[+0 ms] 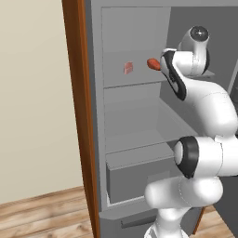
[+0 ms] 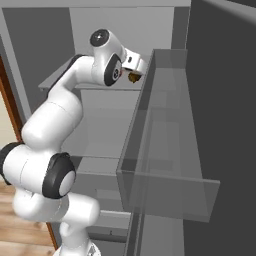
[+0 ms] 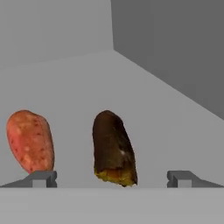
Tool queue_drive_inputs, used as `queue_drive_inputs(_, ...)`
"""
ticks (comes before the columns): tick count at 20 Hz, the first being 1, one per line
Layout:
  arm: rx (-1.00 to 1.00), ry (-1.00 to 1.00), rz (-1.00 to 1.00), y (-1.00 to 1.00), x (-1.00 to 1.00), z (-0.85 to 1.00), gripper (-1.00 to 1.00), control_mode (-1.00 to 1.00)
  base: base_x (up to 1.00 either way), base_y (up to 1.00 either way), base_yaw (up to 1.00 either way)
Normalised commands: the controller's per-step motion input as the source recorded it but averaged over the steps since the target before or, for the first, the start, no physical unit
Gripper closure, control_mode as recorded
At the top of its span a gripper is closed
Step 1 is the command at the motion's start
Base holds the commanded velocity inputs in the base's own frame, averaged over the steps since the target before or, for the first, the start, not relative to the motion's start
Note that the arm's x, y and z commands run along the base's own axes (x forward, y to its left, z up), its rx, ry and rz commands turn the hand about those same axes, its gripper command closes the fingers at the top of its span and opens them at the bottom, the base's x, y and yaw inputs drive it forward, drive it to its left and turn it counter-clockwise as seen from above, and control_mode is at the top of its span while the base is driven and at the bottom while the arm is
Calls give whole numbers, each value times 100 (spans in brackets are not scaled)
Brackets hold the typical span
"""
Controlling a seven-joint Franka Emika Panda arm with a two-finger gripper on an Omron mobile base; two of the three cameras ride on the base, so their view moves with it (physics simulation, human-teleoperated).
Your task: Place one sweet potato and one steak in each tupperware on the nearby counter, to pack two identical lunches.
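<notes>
The arm reaches into an open fridge (image 1: 135, 121), its hand (image 3: 112, 178) spread wide and holding nothing, fingertips (image 3: 43, 178) low on the grey shelf (image 3: 131, 96). In the hand view the dark brown sweet potato (image 3: 113, 148) lies between the fingers at 6 o'clock, touching neither. The orange-red sweet potato (image 3: 29, 141) lies just beside it at 9 o'clock, past the fingertip there. In the left base view a pink steak (image 1: 128, 68) lies on the same shelf, at 9 o'clock of the orange-red one.
</notes>
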Motion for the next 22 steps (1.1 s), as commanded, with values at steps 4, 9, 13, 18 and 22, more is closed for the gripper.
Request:
queue_drive_inputs(4,0,8,0,-14,14,-13,-100,-100,0,0,0)
queue_drive_inputs(9,0,8,0,-17,19,-21,-100,-100,0,0,0)
queue_drive_inputs(13,0,1,0,-2,46,-21,-100,-100,0,0,0)
queue_drive_inputs(18,0,0,0,0,52,-21,-100,-100,0,0,0)
queue_drive_inputs(22,-1,7,0,0,16,-44,-100,-100,0,0,0)
